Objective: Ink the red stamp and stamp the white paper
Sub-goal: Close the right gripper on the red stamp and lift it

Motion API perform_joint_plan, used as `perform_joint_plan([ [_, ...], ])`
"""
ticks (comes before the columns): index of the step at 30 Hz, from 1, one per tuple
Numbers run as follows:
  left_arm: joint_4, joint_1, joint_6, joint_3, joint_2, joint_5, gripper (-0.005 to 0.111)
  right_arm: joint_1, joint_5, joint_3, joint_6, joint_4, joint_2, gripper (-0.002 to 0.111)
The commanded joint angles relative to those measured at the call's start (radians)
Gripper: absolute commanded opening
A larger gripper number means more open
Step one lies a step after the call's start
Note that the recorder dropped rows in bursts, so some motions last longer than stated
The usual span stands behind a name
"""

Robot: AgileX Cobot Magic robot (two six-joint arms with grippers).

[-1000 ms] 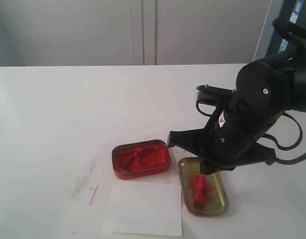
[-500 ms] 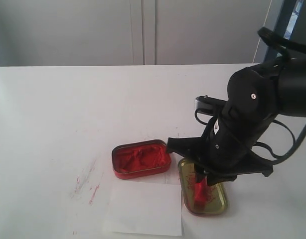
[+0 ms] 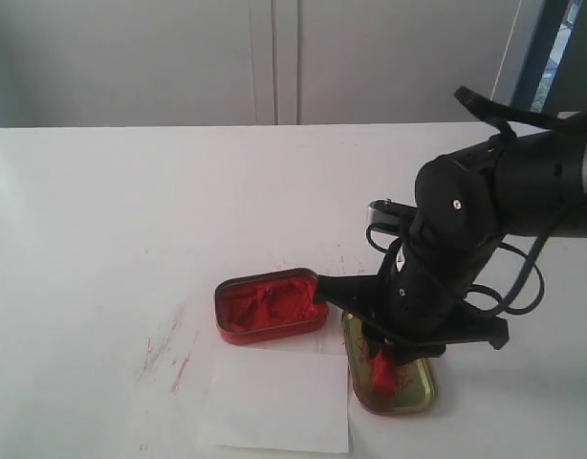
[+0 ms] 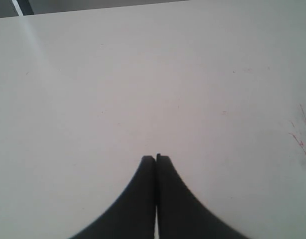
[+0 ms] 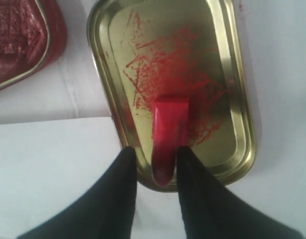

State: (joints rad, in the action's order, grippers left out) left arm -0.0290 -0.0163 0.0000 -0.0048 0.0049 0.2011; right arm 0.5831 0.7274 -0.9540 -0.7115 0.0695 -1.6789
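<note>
The red stamp [image 5: 169,130] stands in a gold tin lid [image 5: 241,94] smeared with red ink. My right gripper [image 5: 156,150] is open, one finger on each side of the stamp's handle. There is a clear gap on one side, while the other finger is very close to the handle. In the exterior view the right gripper [image 3: 381,346] hangs low over the stamp [image 3: 380,371] and the arm hides part of the lid [image 3: 423,387]. The white paper [image 3: 274,402] lies just left of the lid. My left gripper [image 4: 156,158] is shut over bare table.
A red oblong tin of ink paste [image 3: 271,304] sits behind the paper, just left of the lid's far left corner. Red smears [image 3: 169,354] mark the white tabletop [image 3: 131,220] left of the paper. Grey cabinet doors [image 3: 274,57] stand behind the table.
The right arm has come down and slightly left over the gold lid. Its jaws have opened and now straddle the stamp. The stamp, tins and paper have not moved.
</note>
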Motion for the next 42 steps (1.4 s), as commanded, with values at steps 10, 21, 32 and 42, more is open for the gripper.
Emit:
perform_joint_plan([
  [10,-0.001,-0.007,0.000,0.005,-0.005,0.001,0.000,0.003,-0.019,-0.001,-0.019,-0.025,-0.058,0.028],
  [21,-0.001,-0.007,0.000,0.005,-0.005,0.001,0.000,0.003,-0.035,-0.001,-0.027,-0.047,-0.058,0.028],
  [32,-0.001,-0.007,0.000,0.005,-0.005,0.001,0.000,0.003,-0.033,-0.001,-0.028,-0.069,-0.058,0.028],
  [42,-0.001,-0.007,0.000,0.005,-0.005,0.001,0.000,0.003,-0.033,-0.001,-0.029,-0.064,-0.058,0.022],
])
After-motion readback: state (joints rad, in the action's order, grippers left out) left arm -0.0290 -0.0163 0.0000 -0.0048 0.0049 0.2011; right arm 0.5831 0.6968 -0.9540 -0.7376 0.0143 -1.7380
